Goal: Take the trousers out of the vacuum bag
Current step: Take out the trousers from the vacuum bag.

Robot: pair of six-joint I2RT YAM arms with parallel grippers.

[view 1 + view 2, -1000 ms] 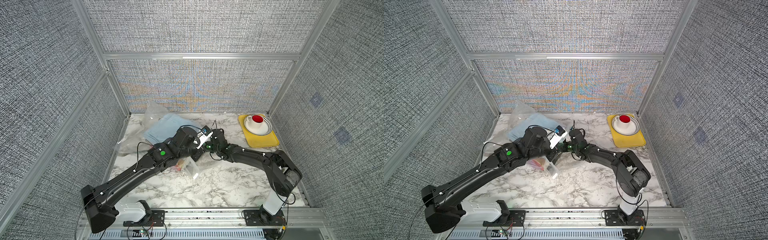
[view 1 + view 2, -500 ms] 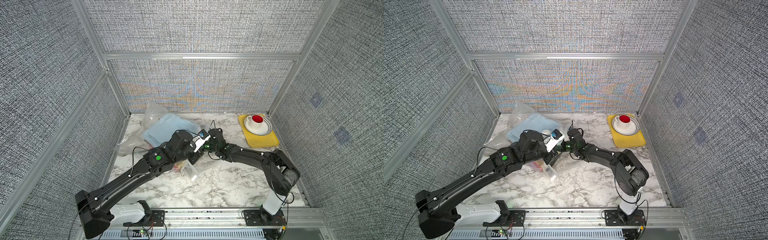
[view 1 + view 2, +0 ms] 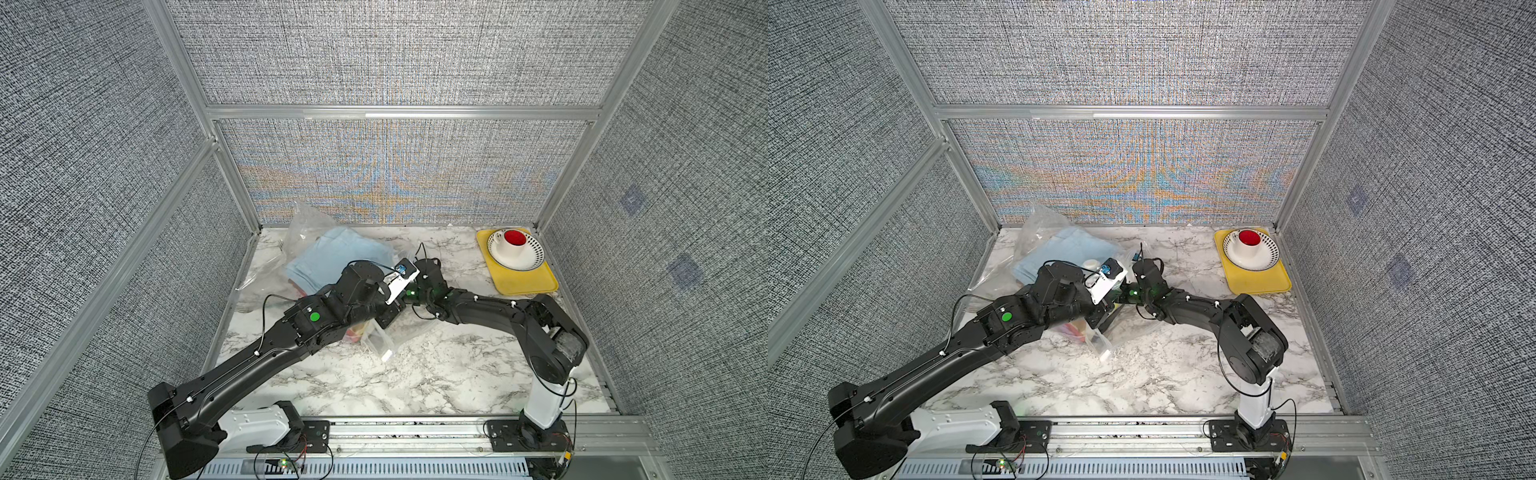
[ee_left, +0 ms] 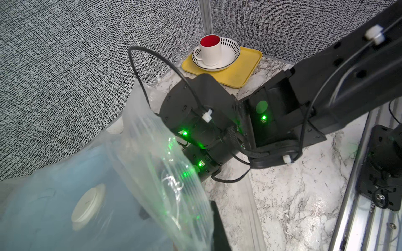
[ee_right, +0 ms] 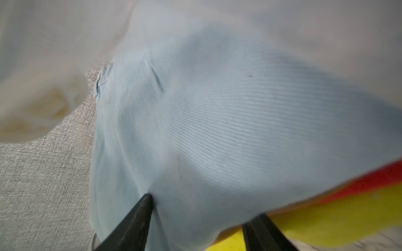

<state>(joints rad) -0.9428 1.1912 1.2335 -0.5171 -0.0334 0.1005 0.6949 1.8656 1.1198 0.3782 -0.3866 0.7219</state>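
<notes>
The left tool (image 4: 210, 208), pinched on the vacuum bag (image 4: 152, 152), has been pulled back a bit. The bag-covered trousers (image 5: 217, 119) are touched by the half-open right tool (image 5: 204, 208).

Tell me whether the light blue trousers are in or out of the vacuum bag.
In. The light blue trousers lie under the clear vacuum bag, its white valve disc resting over them.

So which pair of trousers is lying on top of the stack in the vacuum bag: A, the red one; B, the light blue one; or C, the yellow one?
B: the light blue trousers lie uppermost inside the vacuum bag, and the right wrist view shows the red cloth and the yellow cloth peeking out under them.
</notes>
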